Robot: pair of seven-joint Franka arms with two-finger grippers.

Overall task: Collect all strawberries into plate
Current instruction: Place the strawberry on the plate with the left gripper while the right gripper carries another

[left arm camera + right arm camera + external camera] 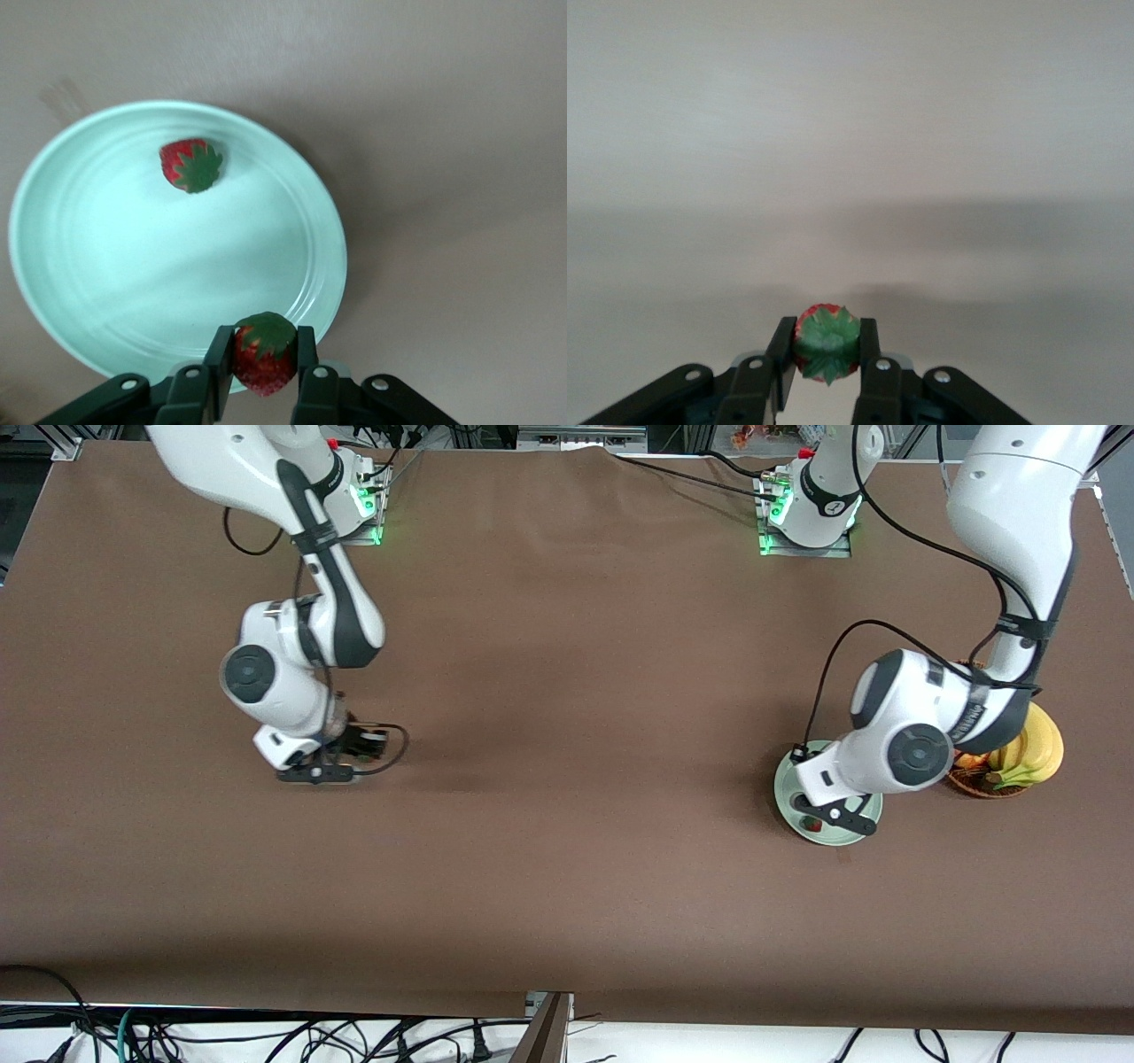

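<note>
The pale green plate (785, 783) lies toward the left arm's end of the table. One strawberry (812, 825) rests on it, also visible in the left wrist view (190, 165). Over the plate's rim (330, 266), my left gripper (264, 359) is shut on a second strawberry (264, 356); the front view shows this gripper (837, 815) above the plate. Toward the right arm's end, my right gripper (317, 774) is raised clear of the brown table. It is shut (826, 350) on a third strawberry (826, 343), leafy top facing the camera.
A brown wicker basket (974, 786) with bananas (1032, 753) stands beside the plate, toward the left arm's end, partly under the left arm. Cables hang along the table's edge nearest the front camera.
</note>
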